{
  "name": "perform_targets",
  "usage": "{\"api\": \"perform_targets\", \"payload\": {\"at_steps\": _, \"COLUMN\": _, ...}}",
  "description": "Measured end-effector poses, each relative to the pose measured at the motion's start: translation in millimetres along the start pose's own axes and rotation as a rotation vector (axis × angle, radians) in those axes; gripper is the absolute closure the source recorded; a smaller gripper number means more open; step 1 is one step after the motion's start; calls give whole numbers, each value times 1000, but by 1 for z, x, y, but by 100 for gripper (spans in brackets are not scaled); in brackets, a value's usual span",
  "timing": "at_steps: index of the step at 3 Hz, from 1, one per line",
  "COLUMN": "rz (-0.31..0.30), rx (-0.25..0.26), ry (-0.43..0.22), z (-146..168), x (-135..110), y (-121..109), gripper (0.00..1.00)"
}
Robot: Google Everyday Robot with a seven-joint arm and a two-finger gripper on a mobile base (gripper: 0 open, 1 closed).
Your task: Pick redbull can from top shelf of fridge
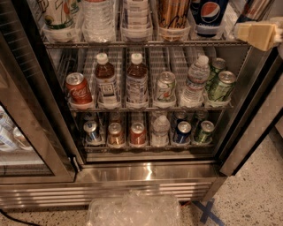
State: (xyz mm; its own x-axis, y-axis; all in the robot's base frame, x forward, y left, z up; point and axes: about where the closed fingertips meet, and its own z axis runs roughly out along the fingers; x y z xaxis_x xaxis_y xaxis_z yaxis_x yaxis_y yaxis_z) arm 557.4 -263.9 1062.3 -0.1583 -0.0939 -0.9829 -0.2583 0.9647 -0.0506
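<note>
The fridge (pixel 146 173) stands open in front of me, and a glass door (pixel 26 137) is to the left. The highest shelf in view (pixel 141 43) is a wire rack with clear lane trays holding bottles and cans, all cut off by the top edge. A slim can with slanted panels (pixel 255 9), likely the redbull can, stands at its far right, mostly cropped. My gripper (pixel 258 34), a cream-coloured part, hangs at the upper right just in front of and below that can, right of a Pepsi can (pixel 208 12).
The middle shelf holds a red Coke can (pixel 78 88), two brown bottles, a water bottle and green cans. The lower shelf holds several small cans. A crumpled clear plastic sheet (pixel 132 209) lies on the floor in front. A blue tape cross (pixel 205 212) marks the floor.
</note>
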Motion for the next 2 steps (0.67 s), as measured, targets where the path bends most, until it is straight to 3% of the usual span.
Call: {"api": "perform_targets", "payload": {"at_steps": 2, "rz": -10, "rx": 39, "ry": -12, "z": 20, "x": -4, "y": -19, "gripper": 36}}
